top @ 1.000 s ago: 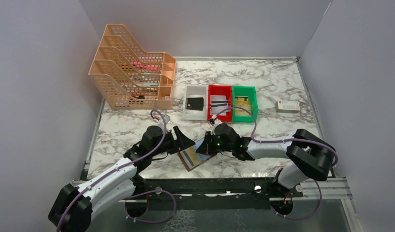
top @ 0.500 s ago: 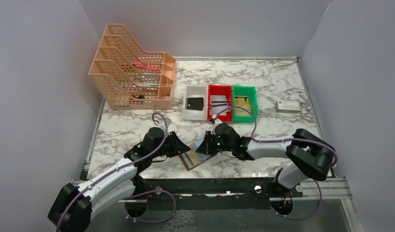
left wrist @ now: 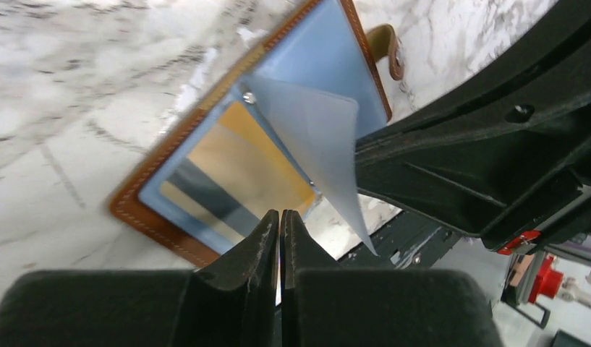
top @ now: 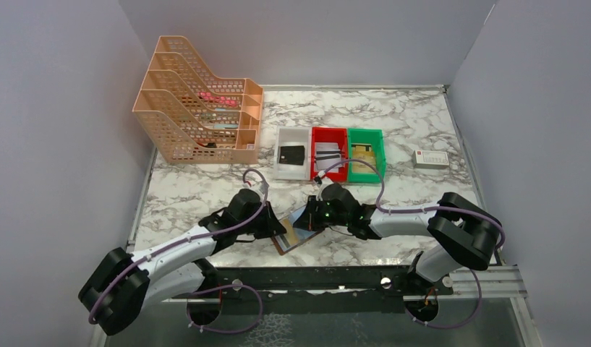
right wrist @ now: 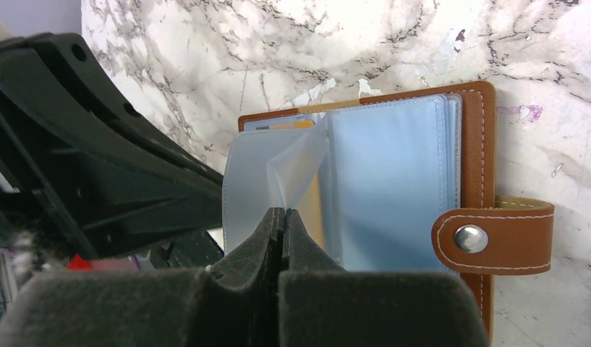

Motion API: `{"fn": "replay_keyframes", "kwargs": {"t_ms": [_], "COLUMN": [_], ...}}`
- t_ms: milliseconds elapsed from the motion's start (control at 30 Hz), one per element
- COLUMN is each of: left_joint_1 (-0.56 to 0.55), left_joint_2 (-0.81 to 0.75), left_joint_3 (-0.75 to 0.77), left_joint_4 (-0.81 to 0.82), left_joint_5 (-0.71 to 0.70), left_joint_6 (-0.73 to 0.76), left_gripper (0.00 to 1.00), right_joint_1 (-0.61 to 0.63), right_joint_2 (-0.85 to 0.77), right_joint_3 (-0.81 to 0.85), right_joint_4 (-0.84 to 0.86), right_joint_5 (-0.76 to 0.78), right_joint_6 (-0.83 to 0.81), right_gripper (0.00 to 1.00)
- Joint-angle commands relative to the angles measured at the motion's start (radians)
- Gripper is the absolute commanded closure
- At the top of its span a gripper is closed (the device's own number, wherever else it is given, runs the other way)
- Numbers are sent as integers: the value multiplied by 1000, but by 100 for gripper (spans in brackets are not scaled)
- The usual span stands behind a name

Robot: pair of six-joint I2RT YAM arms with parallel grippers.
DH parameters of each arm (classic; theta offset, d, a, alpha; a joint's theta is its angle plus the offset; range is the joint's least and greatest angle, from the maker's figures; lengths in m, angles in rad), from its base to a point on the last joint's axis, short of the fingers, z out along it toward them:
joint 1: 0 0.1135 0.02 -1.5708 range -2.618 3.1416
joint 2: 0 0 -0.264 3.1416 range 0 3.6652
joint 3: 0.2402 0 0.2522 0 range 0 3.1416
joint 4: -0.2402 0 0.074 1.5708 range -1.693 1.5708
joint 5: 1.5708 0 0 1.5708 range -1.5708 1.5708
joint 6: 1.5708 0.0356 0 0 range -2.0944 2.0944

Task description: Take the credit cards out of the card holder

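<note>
The brown card holder (top: 296,236) lies open near the table's front edge, its tab (right wrist: 495,235) to one side. My right gripper (right wrist: 283,212) is shut on a clear plastic sleeve (right wrist: 296,170) and holds it lifted off the page below. Under that sleeve (left wrist: 314,137) lies a gold-yellow credit card (left wrist: 234,170) with a dark stripe. My left gripper (left wrist: 280,215) sits at that card's near edge, jaws pressed together with a thin pale edge between them. In the top view the left gripper (top: 276,230) and right gripper (top: 309,219) meet over the holder.
White (top: 292,132), red (top: 328,131) and green (top: 366,132) bins holding cards stand behind the holder. An orange mesh rack (top: 198,119) is at the back left and a small white box (top: 430,159) at the right. The right arm's black body (left wrist: 480,159) is close beside my left gripper.
My left gripper has moved down to the holder's near edge and closed from wide open. The right gripper has stayed shut on the lifted sleeve.
</note>
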Motion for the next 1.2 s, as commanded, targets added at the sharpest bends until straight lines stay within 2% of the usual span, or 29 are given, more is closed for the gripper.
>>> {"fn": "replay_keyframes", "kwargs": {"t_ms": [0, 267, 533, 633, 900, 1033, 1167], "left_joint_1": [-69, -127, -142, -145, -154, -160, -171], "left_joint_2": [64, 202, 263, 287, 397, 471, 474], "left_joint_3": [32, 65, 97, 110, 179, 210, 203], "left_joint_4": [182, 297, 307, 309, 317, 298, 265], "left_joint_5": [-17, -46, -69, -70, -69, -90, -123], "left_joint_6": [-12, -30, -19, -12, 29, 51, 64], "left_gripper": [92, 92, 92, 92, 91, 91, 90], "right_joint_1": [-8, -12, -12, -12, -12, -12, -12], "right_joint_2": [0, -41, -191, -271, -428, -433, -380], "right_joint_3": [-17, -25, -44, -64, -109, -110, -90], "right_joint_4": [42, 5, -186, -262, -330, -308, -277], "right_joint_5": [-26, 0, 208, 299, 371, 328, 261], "right_joint_6": [17, 17, 2, -2, -12, -48, -72], "right_gripper": [99, 90, 60, 55, 52, 54, 58]}}
